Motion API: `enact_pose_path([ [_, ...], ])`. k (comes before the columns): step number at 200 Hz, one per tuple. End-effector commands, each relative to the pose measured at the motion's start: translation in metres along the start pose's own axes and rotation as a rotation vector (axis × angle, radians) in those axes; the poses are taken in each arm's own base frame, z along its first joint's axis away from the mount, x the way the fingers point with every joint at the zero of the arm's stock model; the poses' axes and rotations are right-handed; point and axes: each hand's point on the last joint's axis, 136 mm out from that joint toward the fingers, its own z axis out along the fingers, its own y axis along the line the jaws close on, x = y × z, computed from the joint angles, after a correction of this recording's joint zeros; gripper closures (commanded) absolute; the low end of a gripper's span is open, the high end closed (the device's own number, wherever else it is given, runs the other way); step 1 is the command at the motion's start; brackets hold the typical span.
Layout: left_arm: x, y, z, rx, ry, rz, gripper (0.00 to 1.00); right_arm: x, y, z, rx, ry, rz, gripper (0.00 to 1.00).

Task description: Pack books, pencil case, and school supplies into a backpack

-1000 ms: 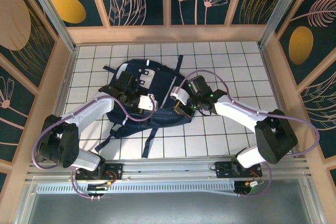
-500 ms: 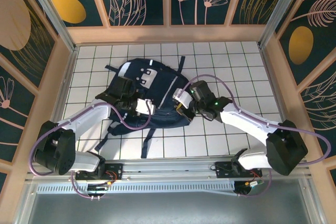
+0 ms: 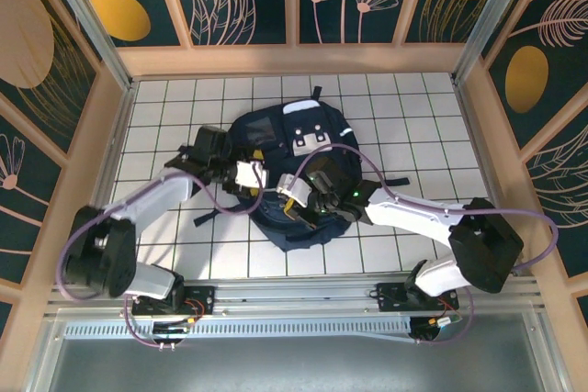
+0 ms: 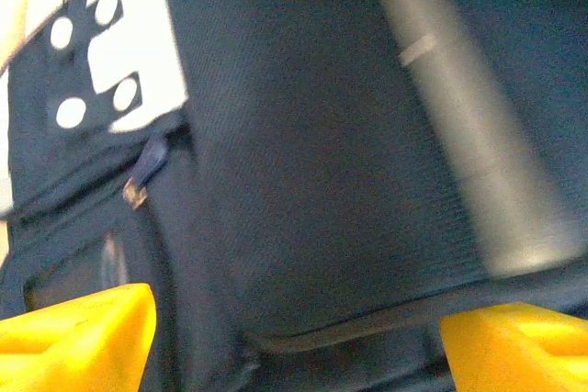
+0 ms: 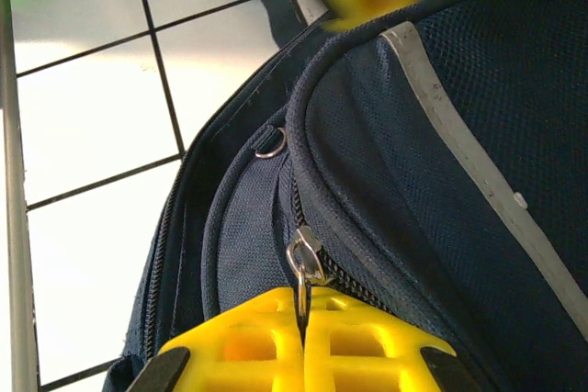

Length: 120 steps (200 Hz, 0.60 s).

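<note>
On zipper pull (image 5: 304, 265), right jaws pinched tight.

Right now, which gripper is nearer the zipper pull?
Right. The right gripper is shut on the zipper pull; the left gripper hangs open at the left edge of the backpack, away from the pull.

My left arm (image 3: 152, 195) bends out to the left at the elbow. Its forearm slants forward and inward to my left pincer (image 3: 246, 174), whose yellow fingers (image 4: 73, 332) stand spread wide apart. My right arm (image 3: 413, 218) folds out to the right at its elbow and runs low and leftward, so my right pincer (image 3: 292, 192) sits just beside the left one, a little nearer my bases — its two fingers (image 5: 248, 341) pressed flat together, nipping a zipper pull (image 5: 306, 263) in the seam between them.
</note>
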Motion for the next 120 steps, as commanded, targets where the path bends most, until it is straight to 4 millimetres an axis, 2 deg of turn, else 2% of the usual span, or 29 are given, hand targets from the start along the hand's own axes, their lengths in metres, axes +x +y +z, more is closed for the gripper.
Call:
enact_pose_path([
  [1,-0.028,-0.033,-0.011,0.039,-0.099,-0.024,0.2,-0.027,-0.008,-0.004,-0.01,-0.099,-0.013,1.0],
  [15,-0.027,-0.041,-0.012,0.035,-0.093,-0.025,0.21,-0.027,-0.005,-0.004,-0.026,-0.095,-0.026,1.0],
  [37,-0.034,-0.035,-0.008,0.021,-0.121,-0.032,0.22,-0.028,-0.003,-0.006,-0.036,-0.102,-0.028,1.0],
  [61,-0.038,-0.028,0.007,0.059,-0.129,-0.064,0.27,-0.03,-0.003,-0.007,-0.035,-0.108,-0.018,1.0],
  [96,-0.049,-0.045,0.021,0.14,-0.168,-0.059,0.36,-0.032,-0.003,-0.008,-0.032,-0.126,0.037,1.0],
  [108,-0.051,-0.047,0.022,0.142,-0.177,-0.06,0.52,-0.033,-0.002,-0.007,-0.04,-0.128,0.063,1.0],
  [114,-0.053,-0.048,0.022,0.149,-0.182,-0.057,0.66,-0.033,-0.003,-0.007,-0.03,-0.124,0.074,1.0],
  [120,-0.053,-0.048,0.021,0.154,-0.181,-0.056,0.9,-0.031,-0.007,-0.008,-0.011,-0.115,0.091,1.0],
])
